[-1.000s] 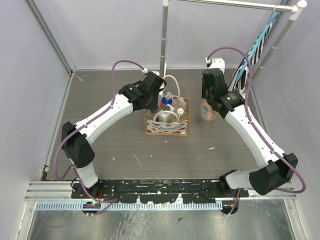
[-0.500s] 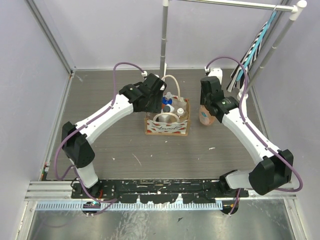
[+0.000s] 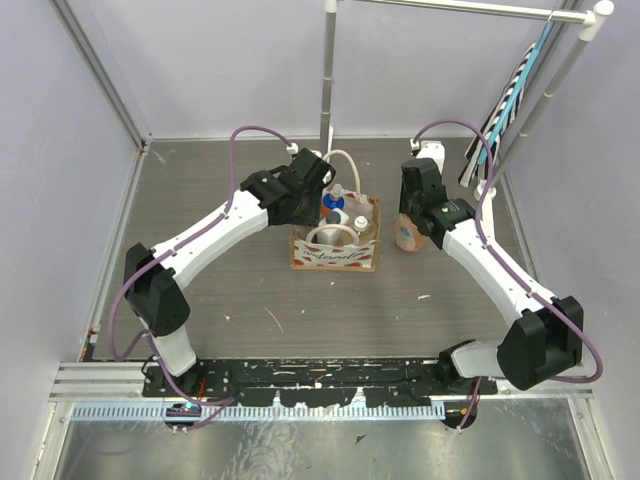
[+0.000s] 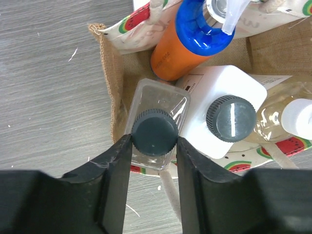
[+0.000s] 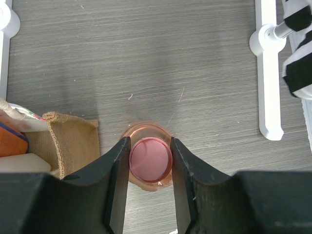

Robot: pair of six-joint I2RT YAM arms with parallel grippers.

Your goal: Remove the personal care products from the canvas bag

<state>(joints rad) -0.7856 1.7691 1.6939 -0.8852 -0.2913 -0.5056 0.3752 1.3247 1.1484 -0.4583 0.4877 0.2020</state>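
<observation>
The canvas bag (image 3: 335, 257) stands mid-table, holding several bottles. In the left wrist view my left gripper (image 4: 153, 140) is shut on the dark cap of the clear square bottle (image 4: 161, 100), which stands in the bag's corner (image 4: 109, 83). Beside it are an orange bottle with a blue cap (image 4: 180, 48), a white square bottle with a dark cap (image 4: 229, 117) and a translucent bottle with a white cap (image 4: 297, 119). My right gripper (image 5: 149, 145) is shut on the pink cap of the peach bottle (image 5: 150, 161), upright on the table just right of the bag (image 5: 73, 141). The peach bottle also shows in the top view (image 3: 406, 233).
A white stand foot (image 5: 268, 73) and the black-and-white striped cloth (image 5: 300, 58) lie to the right of the peach bottle. A vertical pole (image 3: 327, 70) rises behind the bag. Purple walls close the left, back and right sides.
My right arm has brought the peach bottle straight down to the table beside the bag. My left gripper has stayed at the bag's left side, over the bottles.
</observation>
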